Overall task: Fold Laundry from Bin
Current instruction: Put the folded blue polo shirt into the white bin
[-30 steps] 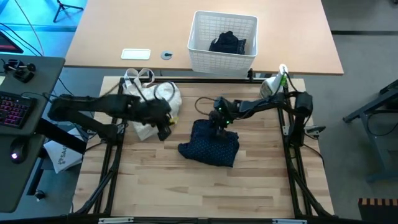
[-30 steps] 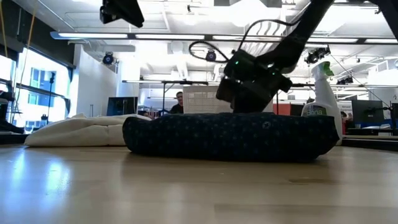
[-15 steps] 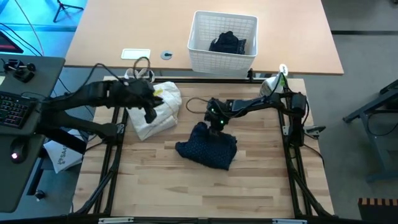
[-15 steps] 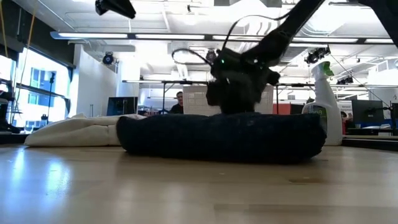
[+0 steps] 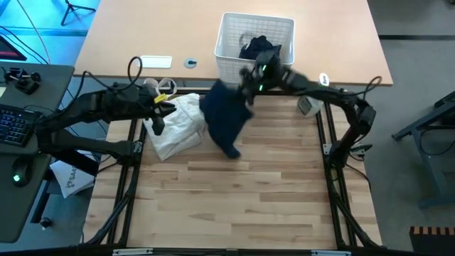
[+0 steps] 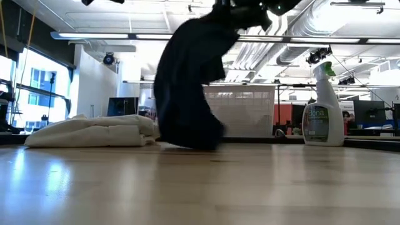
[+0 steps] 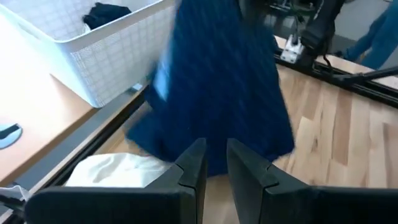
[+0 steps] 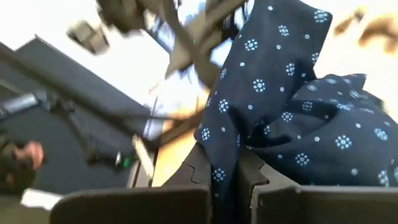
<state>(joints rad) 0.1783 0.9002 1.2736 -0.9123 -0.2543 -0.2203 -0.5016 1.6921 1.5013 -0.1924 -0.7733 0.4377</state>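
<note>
The navy shirt with tiny white dots [image 5: 224, 117] hangs from my right gripper [image 5: 250, 77], which is shut on it high over the table's far edge, in front of the white lattice bin [image 5: 231, 64]. A dark piece of laundry [image 5: 259, 48] lies in the bin. In the low view the shirt [image 6: 187, 81] hangs down in a long drape. My left gripper [image 5: 160, 114] hovers over the cream cloth bag [image 5: 178, 131] at the far left, its fingers [image 7: 193, 165] a narrow gap apart with nothing between them. My right gripper pinches a bunched fold of the dotted shirt [image 8: 224, 149] between its two fingers; how many layers, I cannot tell. The shirt hangs slack below the gripper. Its lower end [image 6: 187, 142] reaches down to about the table top.
A spray bottle [image 6: 317, 106] stands at the table's far right. The cream bag [image 6: 87, 131] lies flat at the far left. A white card [image 5: 155, 62] and a small round thing [image 5: 190, 62] lie on the far desk, left of the bin.
My right gripper has taken hold of the dotted shirt, risen steeply and swung toward the far edge and the bin. The shirt, which was a heap on the table, now hangs in a long drape. My left gripper has drawn back up and toward the far left, over the bag.
</note>
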